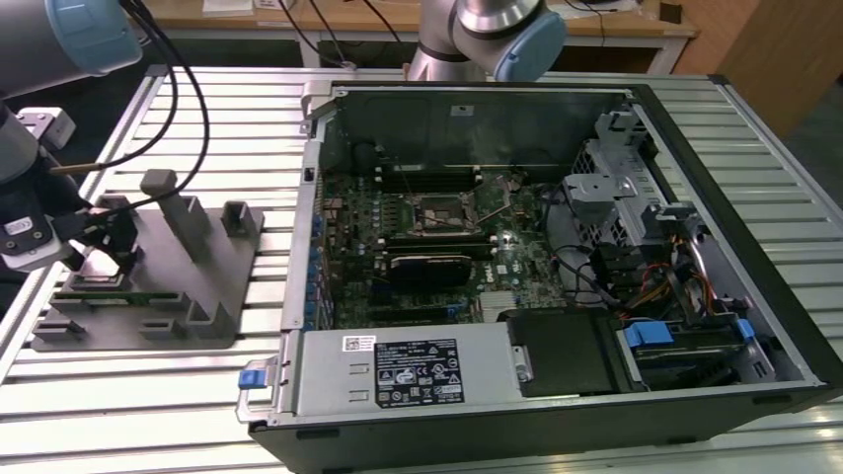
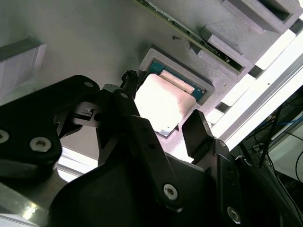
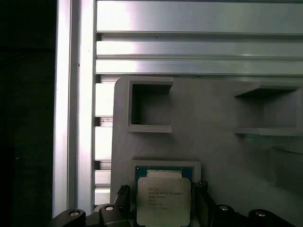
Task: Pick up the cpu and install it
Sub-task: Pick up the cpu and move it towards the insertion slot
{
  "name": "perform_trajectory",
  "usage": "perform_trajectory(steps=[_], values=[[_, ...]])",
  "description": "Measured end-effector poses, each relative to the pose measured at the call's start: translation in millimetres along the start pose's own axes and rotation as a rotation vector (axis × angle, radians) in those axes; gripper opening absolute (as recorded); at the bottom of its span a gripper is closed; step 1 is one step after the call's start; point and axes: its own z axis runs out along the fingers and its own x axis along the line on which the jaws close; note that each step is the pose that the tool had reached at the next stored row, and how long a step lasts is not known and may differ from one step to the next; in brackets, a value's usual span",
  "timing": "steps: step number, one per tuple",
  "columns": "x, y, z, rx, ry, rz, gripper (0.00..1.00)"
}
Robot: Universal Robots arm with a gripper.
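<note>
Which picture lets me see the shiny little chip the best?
The first wrist view: the chip faces the camera flat, lying in its grey plate inside the open claw. The second wrist view shows it tilted and partly behind the claw. In the exterior view the claw stands over it.

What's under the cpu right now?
The cpu sits in a square pocket of the grey fixture plate; the pocket's rim shows around it. The pocket floor beneath is covered by the chip.

Print I can log from here:
- cpu (image 3: pixel 164 201), metal lid: several faint lines of lettering, not legible.
- Power supply (image 1: pixel 395 380): black label (image 1: pixel 421 373) with white marks and a small white sticker (image 1: pixel 357 344), both too small to read.
</note>
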Motion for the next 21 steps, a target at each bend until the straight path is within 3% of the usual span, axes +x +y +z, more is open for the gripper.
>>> perform_trajectory(steps=[15,18,21], values=[[0.1,-0.1,1.5,-0.0001,-0.0001,0.0,0.65],[0.1,-0.1,1.5,0.0,0.0,0.0,0.55],[0.1,-0.1,1.6,-0.0001,-0.0001,0.0,0.55]])
